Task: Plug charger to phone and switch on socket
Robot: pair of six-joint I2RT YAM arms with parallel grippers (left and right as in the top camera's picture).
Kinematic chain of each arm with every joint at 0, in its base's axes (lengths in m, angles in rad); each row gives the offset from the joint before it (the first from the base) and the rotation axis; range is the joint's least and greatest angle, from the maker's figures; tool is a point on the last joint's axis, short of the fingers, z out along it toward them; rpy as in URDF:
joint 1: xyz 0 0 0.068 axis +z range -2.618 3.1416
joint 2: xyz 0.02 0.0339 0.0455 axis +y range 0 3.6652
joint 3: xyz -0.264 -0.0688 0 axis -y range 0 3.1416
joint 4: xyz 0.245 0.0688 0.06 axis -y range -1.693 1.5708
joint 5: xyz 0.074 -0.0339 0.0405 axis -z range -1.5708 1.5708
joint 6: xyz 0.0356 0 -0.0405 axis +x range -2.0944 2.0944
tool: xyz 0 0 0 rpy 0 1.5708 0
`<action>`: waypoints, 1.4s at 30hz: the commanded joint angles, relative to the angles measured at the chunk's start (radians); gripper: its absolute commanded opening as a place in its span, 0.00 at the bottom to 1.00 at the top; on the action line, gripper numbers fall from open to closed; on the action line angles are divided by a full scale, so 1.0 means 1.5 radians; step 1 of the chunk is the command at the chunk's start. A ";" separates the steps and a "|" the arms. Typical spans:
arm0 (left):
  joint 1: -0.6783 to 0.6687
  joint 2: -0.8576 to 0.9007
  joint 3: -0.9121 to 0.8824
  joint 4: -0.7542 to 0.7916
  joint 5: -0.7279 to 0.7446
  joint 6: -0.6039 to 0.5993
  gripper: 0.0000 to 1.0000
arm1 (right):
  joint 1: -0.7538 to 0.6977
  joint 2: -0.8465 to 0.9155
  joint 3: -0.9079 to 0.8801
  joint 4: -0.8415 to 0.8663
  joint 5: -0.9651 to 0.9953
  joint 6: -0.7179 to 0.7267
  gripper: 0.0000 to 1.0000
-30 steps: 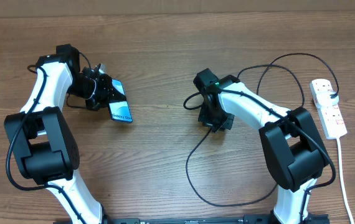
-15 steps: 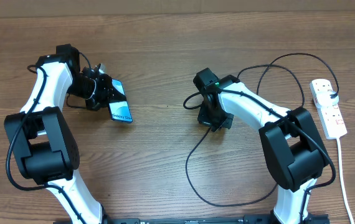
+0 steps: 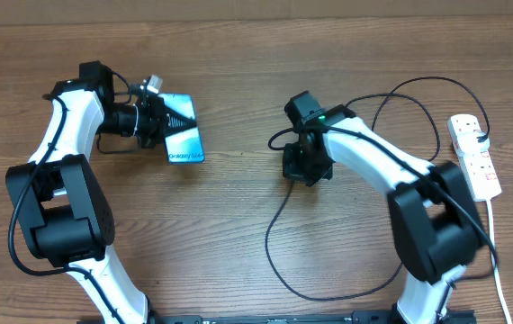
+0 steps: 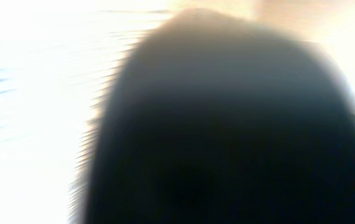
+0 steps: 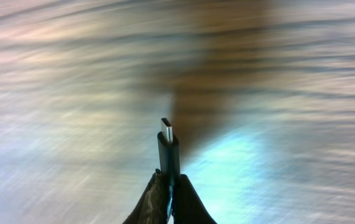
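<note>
Presently, left gripper [image 3: 157, 121]: clamped on phone [image 3: 186, 138], upper left of frame.
Right gripper [image 3: 306, 167]: pinching charger [image 5: 169, 150] tip, centre frame.
Socket [image 3: 474, 155]: right edge, well apart.

Links: smooth white rounded shells on the left arm [image 3: 57, 148] and right arm [image 3: 364, 155].
Joints: bulky matte black housings.
Cables: thin black wires looping beside the shells.
Marking: small green light [image 3: 322, 115] on the right arm's wrist.
Tool: right tool [image 5: 169, 182], black tapered fingers.
</note>
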 commanded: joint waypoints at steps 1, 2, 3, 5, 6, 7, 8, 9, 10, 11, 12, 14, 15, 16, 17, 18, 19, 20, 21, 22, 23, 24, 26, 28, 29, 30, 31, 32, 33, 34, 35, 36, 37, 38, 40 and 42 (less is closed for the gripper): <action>0.009 -0.016 0.007 0.007 0.260 0.088 0.04 | -0.001 -0.111 0.006 0.007 -0.221 -0.167 0.04; 0.009 -0.016 0.007 0.006 0.282 0.097 0.04 | -0.001 -0.126 0.006 0.007 -0.261 -0.186 0.04; 0.008 -0.016 0.007 0.004 0.297 0.103 0.04 | -0.001 -0.137 0.006 0.007 -0.292 -0.201 0.04; 0.006 -0.016 0.007 0.004 0.348 0.120 0.04 | -0.001 -0.156 0.006 0.007 -0.366 -0.236 0.04; 0.006 -0.016 0.007 0.002 0.359 0.121 0.04 | -0.001 -0.161 0.006 0.007 -0.407 -0.250 0.04; 0.006 -0.016 0.007 0.000 0.359 0.117 0.04 | -0.001 -0.162 0.006 0.007 -0.432 -0.256 0.04; 0.006 -0.017 0.007 -0.003 0.359 0.118 0.04 | -0.001 -0.163 0.006 0.007 -0.468 -0.270 0.04; 0.006 -0.017 0.007 -0.014 0.359 0.123 0.04 | -0.001 -0.163 0.006 0.007 -0.492 -0.280 0.04; 0.006 -0.017 0.007 -0.026 0.359 0.131 0.04 | -0.001 -0.163 0.005 0.007 -0.518 -0.293 0.04; 0.006 -0.017 0.007 -0.044 0.359 0.142 0.04 | -0.001 -0.163 0.003 0.007 -0.537 -0.306 0.04; 0.006 -0.018 0.007 -0.062 0.359 0.153 0.04 | -0.001 -0.163 0.001 0.007 -0.558 -0.318 0.04; 0.006 -0.021 0.008 -0.103 0.359 0.181 0.05 | -0.001 -0.162 -0.005 0.006 -0.589 -0.320 0.04; 0.006 -0.022 0.007 -0.121 0.359 0.190 0.05 | -0.001 -0.162 -0.006 0.005 -0.599 -0.320 0.04; 0.006 -0.024 0.008 -0.137 0.359 0.198 0.05 | -0.001 -0.162 -0.007 0.005 -0.603 -0.320 0.04; 0.006 -0.026 0.008 -0.148 0.359 0.202 0.04 | 0.000 -0.162 -0.007 0.007 -0.610 -0.320 0.04; 0.006 -0.028 0.008 -0.158 0.359 0.203 0.05 | 0.000 -0.162 -0.007 0.010 -0.618 -0.320 0.04; 0.006 -0.031 0.008 -0.167 0.359 0.203 0.04 | 0.000 -0.162 -0.007 0.016 -0.629 -0.317 0.04; 0.006 -0.034 0.008 -0.176 0.359 0.203 0.04 | 0.000 -0.162 -0.007 0.022 -0.636 -0.311 0.04; 0.006 -0.036 0.008 -0.184 0.359 0.203 0.04 | 0.000 -0.162 -0.007 0.027 -0.638 -0.297 0.04; 0.006 -0.039 0.008 -0.191 0.359 0.203 0.04 | 0.000 -0.162 -0.007 0.034 -0.638 -0.279 0.04; 0.006 -0.041 0.008 -0.195 0.359 0.203 0.04 | 0.000 -0.162 -0.007 0.041 -0.638 -0.262 0.04; 0.006 -0.045 0.008 -0.197 0.359 0.203 0.04 | 0.000 -0.162 -0.007 0.049 -0.638 -0.246 0.04; 0.006 -0.050 0.008 -0.198 0.359 0.198 0.05 | 0.002 -0.162 -0.007 0.069 -0.638 -0.212 0.04; 0.006 -0.056 0.008 -0.198 0.359 0.187 0.05 | 0.008 -0.162 -0.007 0.091 -0.638 -0.186 0.04; 0.006 -0.059 0.008 -0.198 0.359 0.185 0.04 | 0.012 -0.162 -0.007 0.103 -0.638 -0.175 0.04; 0.006 -0.062 0.008 -0.199 0.359 0.185 0.04 | 0.017 -0.162 -0.007 0.111 -0.638 -0.170 0.04; 0.005 -0.064 0.008 -0.200 0.359 0.185 0.04 | 0.023 -0.162 -0.007 0.120 -0.638 -0.163 0.04; 0.005 -0.067 0.008 -0.202 0.359 0.185 0.05 | 0.031 -0.162 -0.007 0.129 -0.638 -0.155 0.04; 0.003 -0.069 0.008 -0.207 0.359 0.185 0.04 | 0.037 -0.162 -0.007 0.137 -0.638 -0.150 0.04; 0.002 -0.071 0.008 -0.211 0.359 0.185 0.04 | 0.046 -0.162 -0.007 0.145 -0.638 -0.140 0.04; 0.000 -0.072 0.008 -0.212 0.359 0.185 0.04 | 0.052 -0.162 -0.007 0.152 -0.638 -0.135 0.04; -0.002 -0.074 0.008 -0.213 0.359 0.185 0.05 | 0.058 -0.162 -0.007 0.159 -0.637 -0.127 0.04; -0.003 -0.075 0.008 -0.213 0.359 0.185 0.05 | 0.065 -0.162 -0.007 0.166 -0.638 -0.121 0.04; -0.006 -0.077 0.008 -0.214 0.359 0.185 0.05 | 0.071 -0.162 -0.007 0.172 -0.638 -0.117 0.04; -0.012 -0.079 0.008 -0.219 0.359 0.178 0.04 | 0.078 -0.162 -0.007 0.178 -0.638 -0.104 0.04; -0.023 -0.080 0.008 -0.231 0.360 0.173 0.04 | 0.082 -0.162 -0.007 0.182 -0.638 -0.096 0.04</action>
